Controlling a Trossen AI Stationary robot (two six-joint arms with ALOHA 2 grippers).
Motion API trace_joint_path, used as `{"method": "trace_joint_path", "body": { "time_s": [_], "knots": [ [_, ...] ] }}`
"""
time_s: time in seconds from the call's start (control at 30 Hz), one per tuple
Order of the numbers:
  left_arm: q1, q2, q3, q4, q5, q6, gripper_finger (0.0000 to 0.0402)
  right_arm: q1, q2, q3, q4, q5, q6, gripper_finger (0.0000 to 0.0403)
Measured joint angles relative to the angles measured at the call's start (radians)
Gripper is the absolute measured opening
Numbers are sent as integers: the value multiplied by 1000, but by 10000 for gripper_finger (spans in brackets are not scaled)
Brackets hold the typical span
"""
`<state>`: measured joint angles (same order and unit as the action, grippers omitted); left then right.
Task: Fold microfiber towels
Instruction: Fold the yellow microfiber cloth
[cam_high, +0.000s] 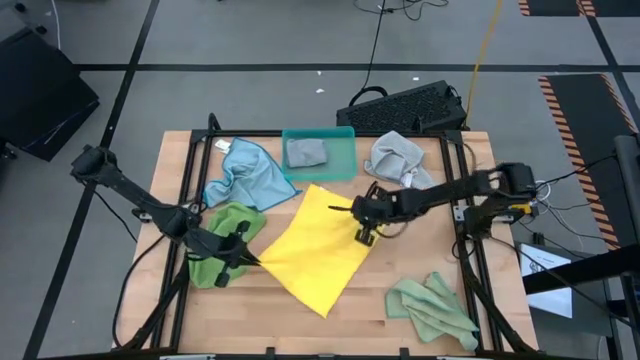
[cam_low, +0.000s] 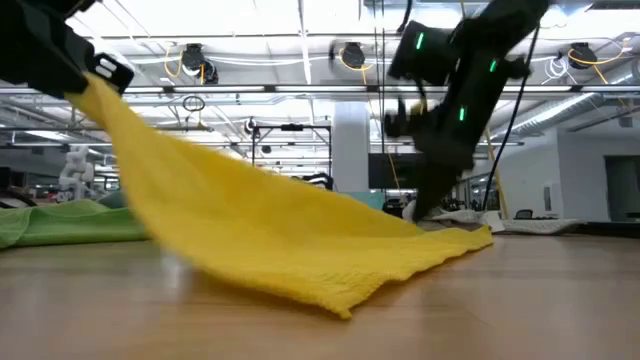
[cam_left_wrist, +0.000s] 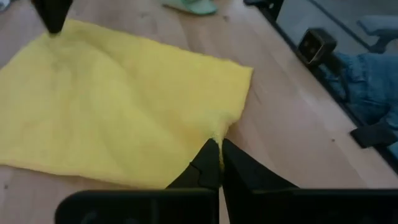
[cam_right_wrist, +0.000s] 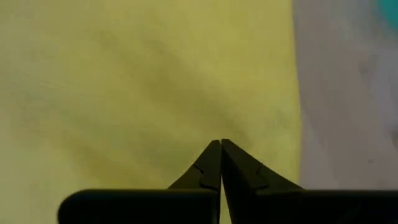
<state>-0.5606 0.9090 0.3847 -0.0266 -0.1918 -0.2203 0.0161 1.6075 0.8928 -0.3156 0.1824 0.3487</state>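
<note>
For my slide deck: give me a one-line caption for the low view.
Yellow towel lifted at one corner by the left end effector, with the right end effector empty above it.

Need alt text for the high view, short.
From above: a yellow towel mid-table, the left pincer shut on its left corner, the right pincer empty above its right edge. Other towels lie around it, one grey in a teal tray.

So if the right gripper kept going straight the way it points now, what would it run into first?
Probably just the yellow towel. The right gripper is shut above it, and its wrist view ahead is filled with yellow cloth; the table under it likely comes next, though depth is unclear.
</note>
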Motion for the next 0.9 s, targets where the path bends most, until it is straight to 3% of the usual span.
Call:
{"method": "trace_joint_path", "body": {
  "time_s": [0.2,0.43,0.67,0.9],
  "knots": [
    [0,151,-1,138,-2,18,9,240,-45,-39,153,74,75,40],
    [13,226,-1,270,-30,73,16,475,96,-39,530,121,8,109],
    [12,219,-1,341,-82,118,5,598,308,-11,872,149,-125,134],
    [10,218,-1,354,-100,85,14,631,467,178,833,188,-257,135]
  ]
}}
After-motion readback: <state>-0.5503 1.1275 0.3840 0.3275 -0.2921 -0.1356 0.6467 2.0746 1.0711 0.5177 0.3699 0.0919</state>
